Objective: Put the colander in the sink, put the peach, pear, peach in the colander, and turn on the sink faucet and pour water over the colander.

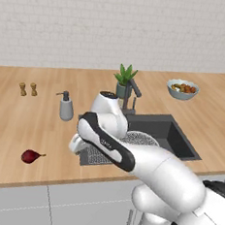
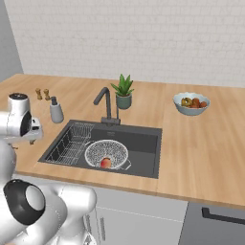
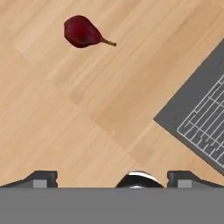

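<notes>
— Colander (image 2: 106,154)?
— Down in the sink (image 2: 143,143), beside the wire rack (image 2: 72,146), with one peach (image 2: 105,163) inside.
— Pear (image 3: 82,32)?
— Lying on its side on the wooden tabletop (image 1: 16,124), left of the sink, well apart from the colander.
— Tool (image 3: 111,179)?
— Spread wide, holding nothing, hovering over bare wood between pear and sink corner.
— Faucet (image 2: 105,103)?
— Upright behind the basin, plant (image 2: 123,91) just beside, fruit bowl (image 2: 191,103) farther right.

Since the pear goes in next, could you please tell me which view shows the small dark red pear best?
The hand view: the small dark red pear lies large and unobstructed on the wooden counter, stem visible. The left base view shows it small; in the right base view I cannot find it.
</notes>
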